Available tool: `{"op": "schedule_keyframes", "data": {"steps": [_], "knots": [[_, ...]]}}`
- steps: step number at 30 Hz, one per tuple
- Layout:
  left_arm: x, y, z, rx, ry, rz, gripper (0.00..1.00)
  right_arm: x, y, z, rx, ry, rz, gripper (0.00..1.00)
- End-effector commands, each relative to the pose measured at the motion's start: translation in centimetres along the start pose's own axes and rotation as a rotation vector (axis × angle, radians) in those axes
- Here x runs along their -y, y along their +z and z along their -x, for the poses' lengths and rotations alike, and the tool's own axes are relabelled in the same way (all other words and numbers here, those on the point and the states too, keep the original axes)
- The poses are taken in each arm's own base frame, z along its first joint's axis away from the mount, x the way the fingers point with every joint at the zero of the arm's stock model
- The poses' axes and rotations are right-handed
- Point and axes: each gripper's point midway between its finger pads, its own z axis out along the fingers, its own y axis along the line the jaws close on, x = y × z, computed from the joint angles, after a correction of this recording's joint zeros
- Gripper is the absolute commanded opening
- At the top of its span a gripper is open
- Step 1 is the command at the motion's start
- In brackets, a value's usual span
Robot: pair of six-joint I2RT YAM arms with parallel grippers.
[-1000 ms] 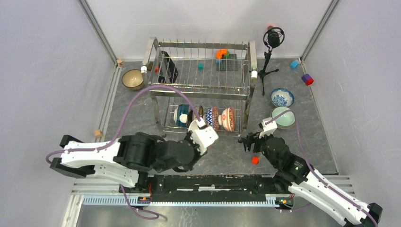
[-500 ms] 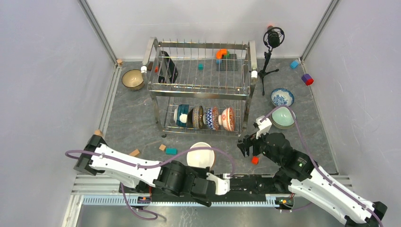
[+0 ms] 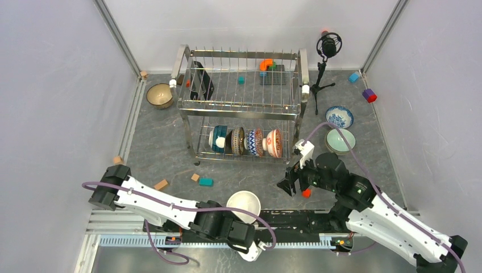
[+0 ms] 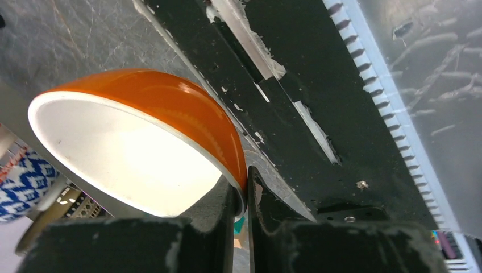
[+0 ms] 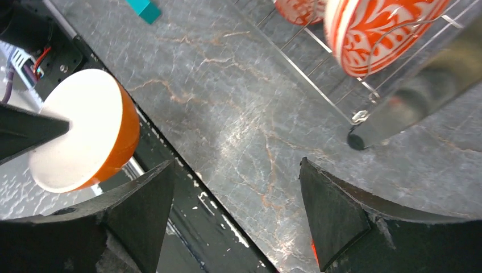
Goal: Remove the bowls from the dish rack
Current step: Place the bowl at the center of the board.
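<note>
Bowls (image 3: 245, 141) in the dish rack (image 3: 239, 112): four counted, set on edge in a row along the lower tier, rims running near to far, ranged face to back from left to right. Red-and-white bowl (image 3: 274, 143) noted at the right end of that row, far of the right pincer (image 5: 236, 170) and slightly left of it, behind the rack's wires. Right arm judged the nearer for this bowl. Approach judged to need the jaws set across the near-far line of the rim, one finger on either face.

Right pincer: spread wide, holding nothing, touching nothing, poised over bare counter (image 3: 165, 153) just near of the rack's near right leg.

Orange bowl (image 4: 142, 142): out of the rack, at the near edge of the counter beside the black mounting rail (image 4: 318, 85). Gripped by the left pincer (image 4: 245, 196), jaws closed on the rim, one finger inside and one outside. Resting on the surface or held just above it: cannot tell.

Also on the counter: brown-gold bowl (image 3: 160, 95) at the far left of the rack; blue-and-white bowl (image 3: 339, 117) and pale green bowl (image 3: 341, 140) close together to the right of it.

Thin rim pinch on a glazed bowl judged liable to slip.
</note>
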Motion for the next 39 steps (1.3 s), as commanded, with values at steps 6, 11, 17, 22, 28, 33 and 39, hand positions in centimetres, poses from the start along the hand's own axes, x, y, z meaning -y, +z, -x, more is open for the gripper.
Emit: {"op": "schedule_keyframes", "data": {"steps": [6, 11, 17, 22, 28, 33, 39], "knots": [[-1.3, 1.1, -2.7, -0.148, 0.370, 0.019, 0.02, -3.4, 0.7, 2.2, -0.022, -0.020, 0.155, 0.82], [-2.2, 1.8, -3.9, -0.230, 0.466, 0.057, 0.02, -3.5, 1.6, 1.5, -0.069, -0.041, 0.135, 0.80], [-4.4, 2.2, -2.8, -0.233, 0.490, 0.189, 0.02, -5.4, 3.1, 0.0, -0.115, -0.062, 0.153, 0.78], [-4.5, 2.2, -1.5, -0.203, 0.448, 0.184, 0.02, -6.3, 3.9, -0.3, -0.120, -0.069, 0.139, 0.78], [-4.2, 2.5, -0.1, -0.144, 0.389, 0.166, 0.02, -5.4, 5.0, -0.1, -0.091, -0.033, 0.066, 0.75], [-3.8, 2.4, 0.5, -0.103, 0.362, 0.145, 0.02, -6.2, 5.7, -0.6, -0.115, -0.027, 0.093, 0.69], [-3.6, 2.3, 1.0, -0.070, 0.336, 0.144, 0.02, -6.2, 6.6, -2.2, -0.164, -0.036, 0.088, 0.57]]}}
